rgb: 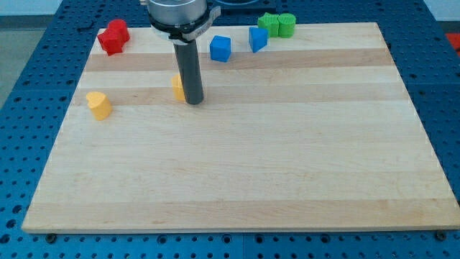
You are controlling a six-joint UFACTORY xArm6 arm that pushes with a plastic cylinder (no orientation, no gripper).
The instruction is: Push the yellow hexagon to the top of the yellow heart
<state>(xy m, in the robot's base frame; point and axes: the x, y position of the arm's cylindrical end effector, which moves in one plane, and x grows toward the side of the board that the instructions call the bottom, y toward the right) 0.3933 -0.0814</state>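
Observation:
A yellow heart [98, 105] lies near the board's left edge. A yellow block, the hexagon [177, 87], sits right of it and is half hidden behind my dark rod. My tip [195, 101] rests on the board touching the hexagon's right side.
Two red blocks [113, 37] sit together at the top left. Two blue blocks [221, 48] [258, 38] lie near the top middle. Two green blocks [277, 24] sit at the top edge. The wooden board [287, 165] lies on a blue perforated table.

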